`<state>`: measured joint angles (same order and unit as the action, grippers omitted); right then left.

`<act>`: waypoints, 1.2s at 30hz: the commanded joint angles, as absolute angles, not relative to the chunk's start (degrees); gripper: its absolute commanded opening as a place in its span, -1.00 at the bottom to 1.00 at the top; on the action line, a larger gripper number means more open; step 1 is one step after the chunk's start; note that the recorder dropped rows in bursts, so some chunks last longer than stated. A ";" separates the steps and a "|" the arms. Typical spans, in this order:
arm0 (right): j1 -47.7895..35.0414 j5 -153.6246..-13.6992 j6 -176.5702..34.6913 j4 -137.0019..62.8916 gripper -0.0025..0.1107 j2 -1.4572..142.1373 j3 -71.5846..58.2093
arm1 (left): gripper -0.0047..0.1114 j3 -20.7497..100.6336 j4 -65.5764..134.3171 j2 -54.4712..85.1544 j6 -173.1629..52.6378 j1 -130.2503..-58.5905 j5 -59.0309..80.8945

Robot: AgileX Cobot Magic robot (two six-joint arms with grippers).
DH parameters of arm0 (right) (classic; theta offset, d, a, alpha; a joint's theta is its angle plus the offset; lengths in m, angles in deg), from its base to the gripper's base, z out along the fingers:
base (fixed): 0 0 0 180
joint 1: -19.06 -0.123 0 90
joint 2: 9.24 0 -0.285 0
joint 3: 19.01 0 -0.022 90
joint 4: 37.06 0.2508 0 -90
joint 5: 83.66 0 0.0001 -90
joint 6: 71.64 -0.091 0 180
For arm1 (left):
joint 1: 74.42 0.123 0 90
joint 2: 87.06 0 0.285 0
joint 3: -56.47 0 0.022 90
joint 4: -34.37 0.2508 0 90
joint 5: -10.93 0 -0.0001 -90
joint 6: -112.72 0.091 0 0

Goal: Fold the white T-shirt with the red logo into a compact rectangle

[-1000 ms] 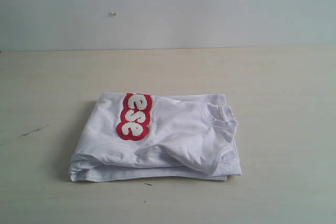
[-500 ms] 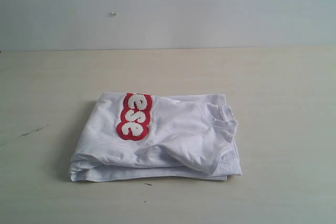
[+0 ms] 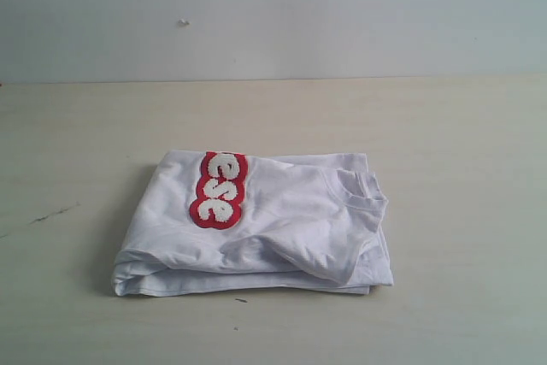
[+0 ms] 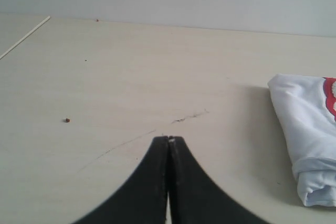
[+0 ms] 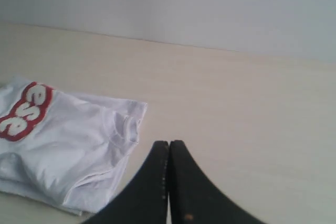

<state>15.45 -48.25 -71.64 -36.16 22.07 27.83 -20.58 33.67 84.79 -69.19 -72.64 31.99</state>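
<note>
Folded white T-shirt on table; left gripper, right gripper fingers together

You could read only "ese" on the red logo; the rest of the band ran under a fold of the white T-shirt, whose lower layers showed only as stacked edges at the front. In the left wrist view the frame cut the shirt off, leaving you a sliver of red. The right wrist view was soft, and its edge cropped shirt and logo too. The left gripper and right gripper were each cut off behind their pressed-together tips. A speck on the wall and a dark fleck on the table were too small to identify.
</note>
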 commanded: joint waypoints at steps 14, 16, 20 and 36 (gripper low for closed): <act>38.76 -57.27 -71.64 -32.78 -0.96 9.21 37.96 | -0.92 -20.75 33.09 85.15 -68.81 -72.87 31.12; 39.18 -57.27 -71.64 -32.91 -0.96 8.24 39.35 | -0.92 -20.75 33.09 85.15 -68.81 -72.87 31.12; 39.48 -57.63 -71.64 -32.91 -0.96 6.21 43.12 | -0.92 -20.75 33.09 85.15 -68.81 -72.87 31.12; 39.48 -61.52 -71.64 -32.70 -0.96 5.19 50.84 | -0.92 -20.75 33.09 85.15 -68.81 -72.87 31.12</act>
<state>39.16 -59.65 -71.64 -32.69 5.61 49.38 -20.58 33.67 84.79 -69.07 -72.64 31.87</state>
